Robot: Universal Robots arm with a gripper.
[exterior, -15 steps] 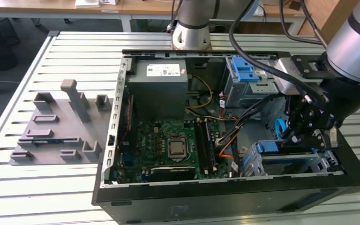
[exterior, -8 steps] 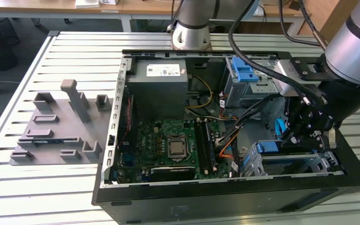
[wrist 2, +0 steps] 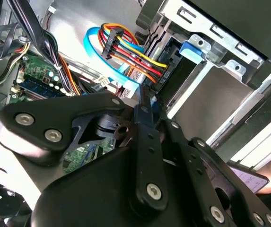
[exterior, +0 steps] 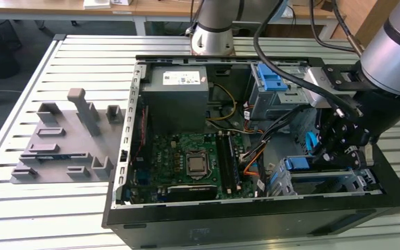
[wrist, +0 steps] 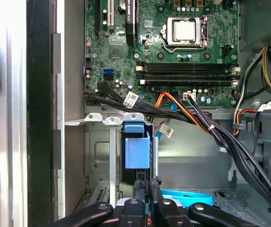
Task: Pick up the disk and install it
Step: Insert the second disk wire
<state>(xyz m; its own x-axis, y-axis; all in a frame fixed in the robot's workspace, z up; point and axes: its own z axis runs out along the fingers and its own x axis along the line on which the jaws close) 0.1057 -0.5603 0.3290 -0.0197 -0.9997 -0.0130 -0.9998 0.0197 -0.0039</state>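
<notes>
My gripper [exterior: 327,156] reaches down into the open computer case [exterior: 127,156], at the corner on the exterior view's right. Its fingers [wrist: 147,182] are pressed together on a thin blue edge [wrist 2: 147,100], which looks like the disk's blue carrier bracket [wrist: 187,196]. That bracket appears as a blue strip [exterior: 310,145] beside the gripper. The disk stands on edge at the fingertips. Just ahead stands the silver drive cage [wrist: 97,156] with its blue latch [wrist: 137,150] [exterior: 297,164].
Bundles of black, orange and red cables [wrist: 211,127] run past the cage mouth. The green motherboard [exterior: 193,156] and the grey power supply [exterior: 179,88] take up the rest of the case. A grey fixture [exterior: 61,140] stands on the slatted table.
</notes>
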